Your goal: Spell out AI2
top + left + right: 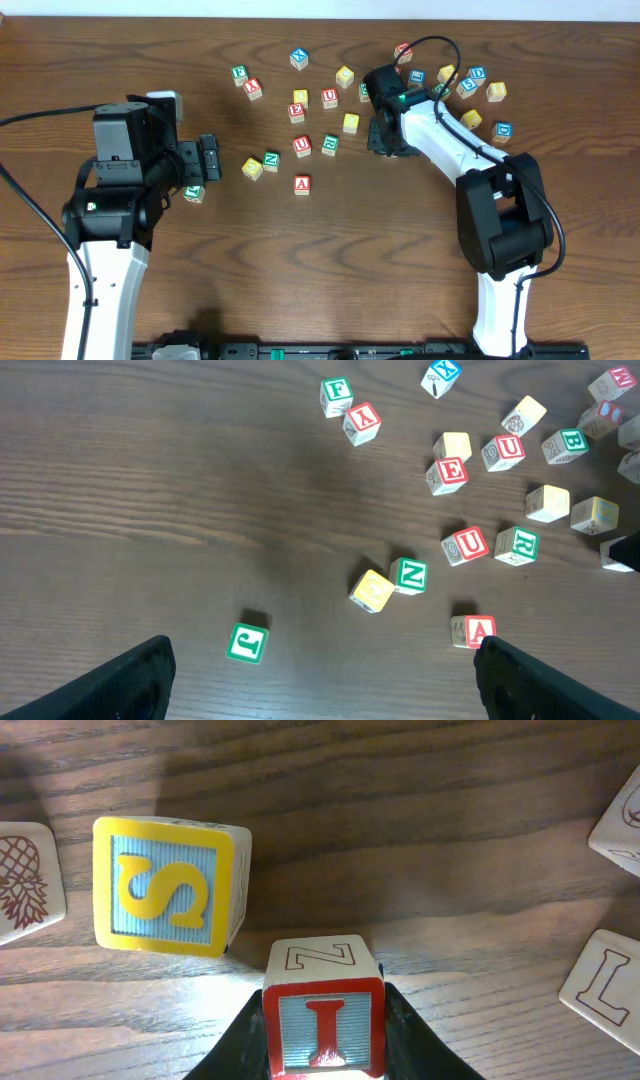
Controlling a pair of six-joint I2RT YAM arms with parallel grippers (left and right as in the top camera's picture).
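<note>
A red-edged block with a white letter A (302, 184) lies alone on the wooden table in the overhead view, below the scatter of blocks. It also shows in the left wrist view (472, 631), near the right finger. My left gripper (208, 158) (320, 690) is open and empty, high over the table. My right gripper (384, 136) (322, 1005) is shut on a red-edged block with a red I (323, 1025) on a blue face. In the overhead view that block is hidden under the gripper. I cannot make out a block with a 2.
Several lettered blocks lie scattered at the back centre (328, 98) and back right (478, 90). A green J block (247, 642) shows between the left fingers. A yellow S block (165, 885) stands just beyond the held block. An L block (605, 982) lies to the right.
</note>
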